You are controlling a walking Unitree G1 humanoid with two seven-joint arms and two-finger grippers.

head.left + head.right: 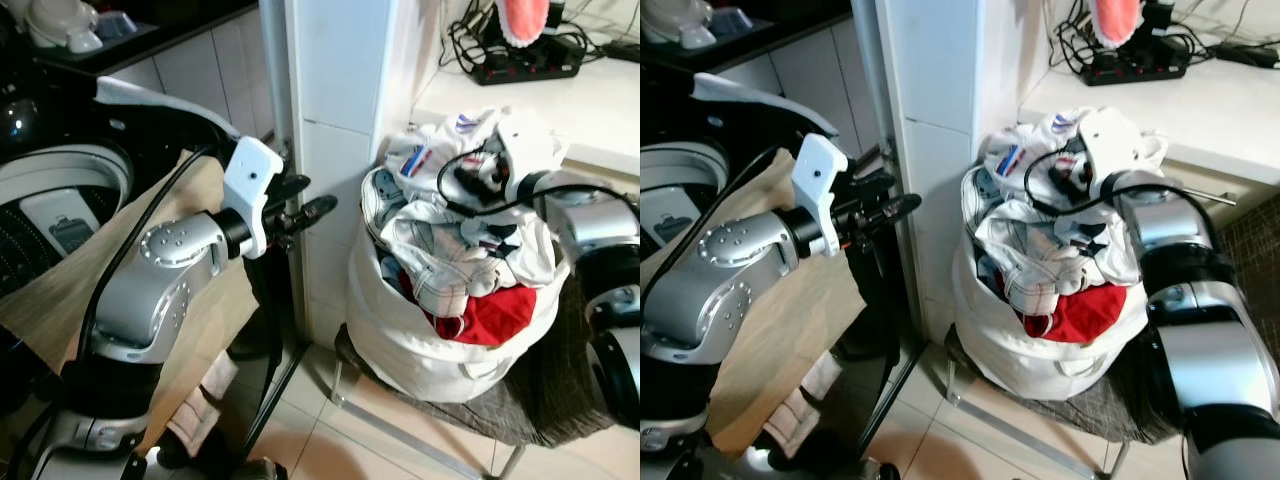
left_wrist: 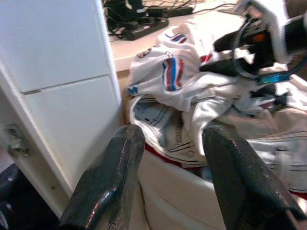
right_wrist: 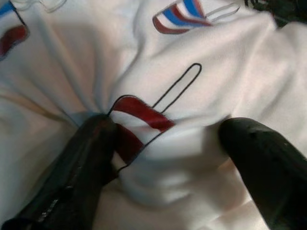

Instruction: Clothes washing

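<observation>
Left eye view: a white laundry bag, heaped past its rim with clothes, sits on a low stool draped in dark cloth, beside a white pillar and below the front edge of the desk. The right hand is pressed down into the top of the heap, on a white garment with red and blue printed patches; a red piece shows lower in the pile. The left hand hovers in the air beside the pillar, short of the bag. On the robot's left the open washing machine waits.

Right eye view: the same layout, with a power strip and cables at the far edge of the desk.

Left wrist view: the left hand's two black fingers stand well apart with nothing between them, aimed at the bag's near rim.

Right wrist view: the right hand's fingers are spread apart and dug into the white garment, with a raised fold of cloth between them, not yet clamped on it.

The cloth looks soft, light and limp, so it will sag and drag its neighbours along. Pinching that bunched fold, rather than a flat stretch, should hold best; tangled sleeves may pull other pieces out of the bag.
</observation>
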